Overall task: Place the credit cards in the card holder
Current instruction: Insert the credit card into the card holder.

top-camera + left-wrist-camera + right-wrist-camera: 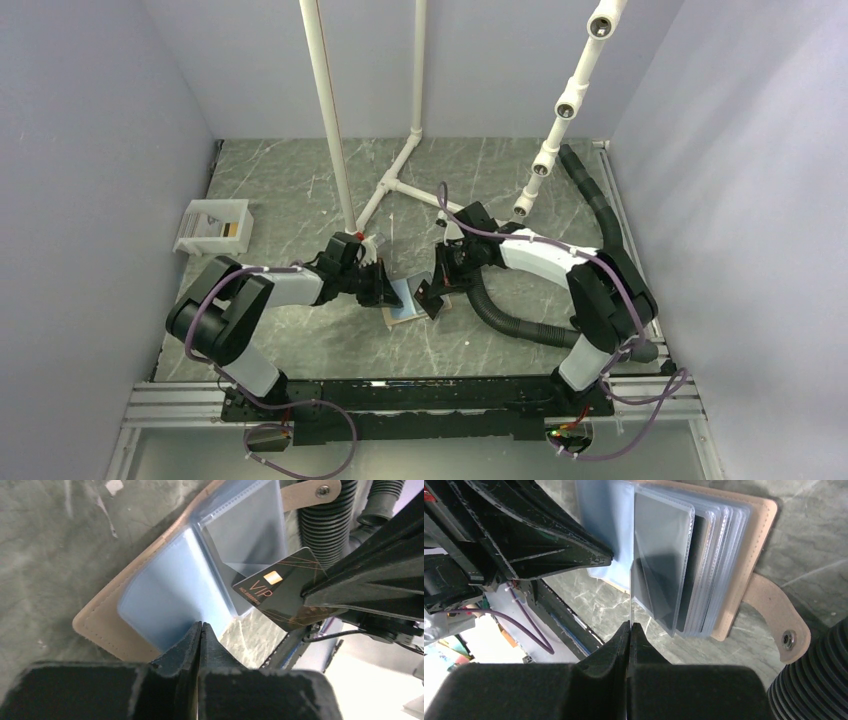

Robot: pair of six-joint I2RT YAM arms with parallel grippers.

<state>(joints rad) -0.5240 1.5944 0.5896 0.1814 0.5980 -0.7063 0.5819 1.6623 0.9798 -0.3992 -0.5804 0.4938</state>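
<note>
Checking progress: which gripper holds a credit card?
The right gripper: its jaws pinch the VIP credit card, while the left gripper pinches only a bluish sleeve of the card holder.

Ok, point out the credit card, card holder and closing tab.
credit card (282, 597), left wrist view, printed face below the chip.
card holder (92, 625), left wrist view, tan outer corner.
closing tab (774, 612), right wrist view, above the snap.
</note>
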